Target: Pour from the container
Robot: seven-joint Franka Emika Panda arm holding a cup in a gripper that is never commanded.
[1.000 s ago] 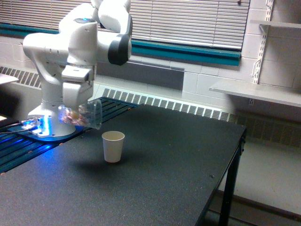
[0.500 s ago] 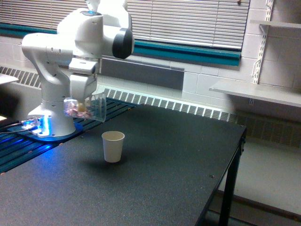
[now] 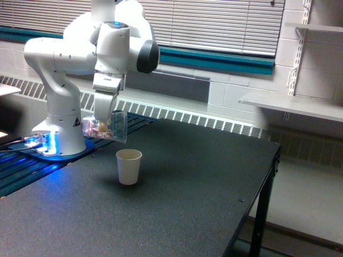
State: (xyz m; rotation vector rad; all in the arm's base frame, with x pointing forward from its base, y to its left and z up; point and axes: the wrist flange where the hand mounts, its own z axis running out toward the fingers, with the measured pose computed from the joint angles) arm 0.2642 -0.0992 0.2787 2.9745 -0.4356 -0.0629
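Observation:
In the exterior view my gripper (image 3: 103,122) hangs from the white arm, shut on the container (image 3: 109,128). The container is a small clear plastic cup tipped on its side, with its mouth toward the exterior view's right and brownish-pink bits showing through its wall. It is in the air, above and slightly to the exterior view's left of a white paper cup (image 3: 129,166). That paper cup stands upright on the black table (image 3: 177,203). The gripper's fingertips are partly hidden behind the clear cup.
The arm's white base (image 3: 58,134) stands at the exterior view's left with a blue glow at its foot. A radiator grille (image 3: 187,119) runs behind the table. The table's edge and a leg (image 3: 262,209) lie at the exterior view's right. A wall shelf (image 3: 292,104) is beyond.
The arm has swung toward the exterior view's right and risen a little, carrying the tipped container from beside the base to a spot nearly over the paper cup. The paper cup has not moved.

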